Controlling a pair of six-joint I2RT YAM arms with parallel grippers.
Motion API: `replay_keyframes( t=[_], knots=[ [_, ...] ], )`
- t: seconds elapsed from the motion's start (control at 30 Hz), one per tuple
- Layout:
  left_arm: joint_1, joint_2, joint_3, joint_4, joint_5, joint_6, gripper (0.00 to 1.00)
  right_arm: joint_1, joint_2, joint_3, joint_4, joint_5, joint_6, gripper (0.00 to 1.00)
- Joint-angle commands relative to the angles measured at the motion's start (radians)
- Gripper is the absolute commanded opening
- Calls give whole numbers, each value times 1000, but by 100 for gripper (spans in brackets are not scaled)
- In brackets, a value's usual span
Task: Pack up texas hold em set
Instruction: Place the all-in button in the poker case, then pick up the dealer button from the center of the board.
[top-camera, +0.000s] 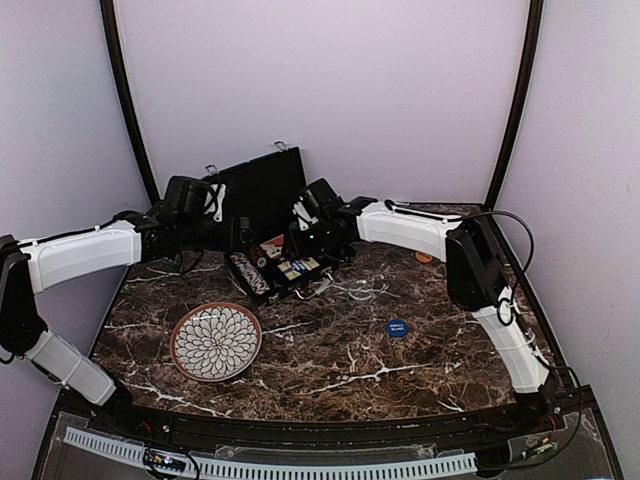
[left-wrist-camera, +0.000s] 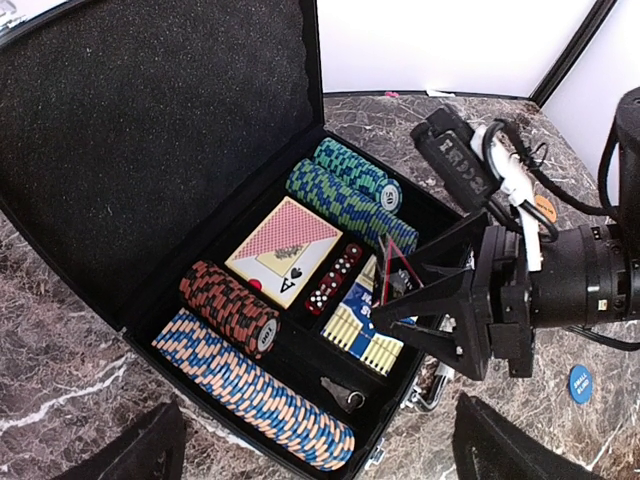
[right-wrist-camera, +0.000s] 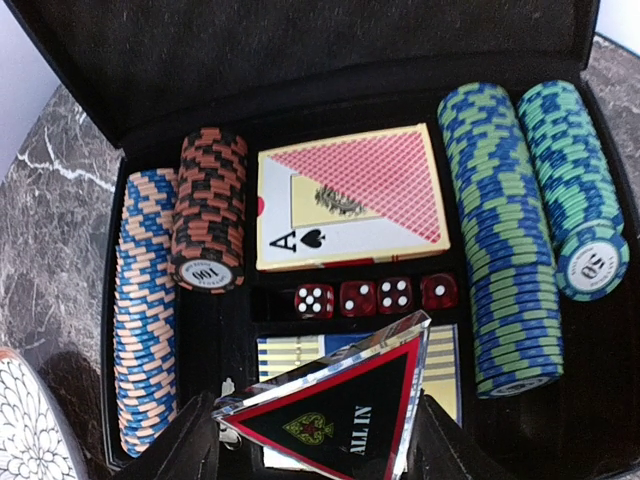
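The black briefcase (top-camera: 262, 190) lies open at the back middle of the table. Its tray holds rows of striped poker chips (right-wrist-camera: 145, 300), a red-backed card deck (right-wrist-camera: 350, 200), a blue deck (left-wrist-camera: 365, 330) and several red dice (right-wrist-camera: 375, 296). My right gripper (right-wrist-camera: 325, 440) is shut on a clear triangular "ALL IN" plaque (right-wrist-camera: 345, 405) and holds it just above the blue deck, as the left wrist view (left-wrist-camera: 400, 285) shows. My left gripper (left-wrist-camera: 320, 450) is open and empty over the case's near left corner. A blue button (top-camera: 397, 327) and an orange button (top-camera: 424, 257) lie on the table to the right of the case.
The round patterned plate (top-camera: 216, 341) with a brown rim sits on the dark marble table (top-camera: 340, 370) in front of the case on the left. A small key (left-wrist-camera: 345, 395) lies in the tray. The upright lid (left-wrist-camera: 150, 130) stands behind the tray.
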Motion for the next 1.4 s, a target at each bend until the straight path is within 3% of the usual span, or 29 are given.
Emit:
replay_keyframes(
  t=[0.0,0.1,0.43,0.67,0.77,0.93,1.07,1.37],
  knots=[
    [8,-62,-21,-2,-5,23,96,6,35,41,15,-15,6,54],
    [7,-69,-25,-2,-2,26,96,6,48,44,12,-22,7,57],
    [7,-71,-46,36,54,36,99,5,-23,-1,37,-40,-3,86],
    [7,-17,-37,113,241,14,99,-32,-250,-242,136,-11,-7,98],
    [-16,37,20,104,312,39,99,-69,-383,-395,202,-8,-7,98],
    [-99,149,102,102,263,80,99,-164,-576,-636,291,-18,24,99],
    [-166,272,197,99,246,108,99,-234,-697,-816,328,73,36,99],
    [-316,602,515,-55,158,231,98,-339,-786,-975,224,187,67,99]
  ],
)
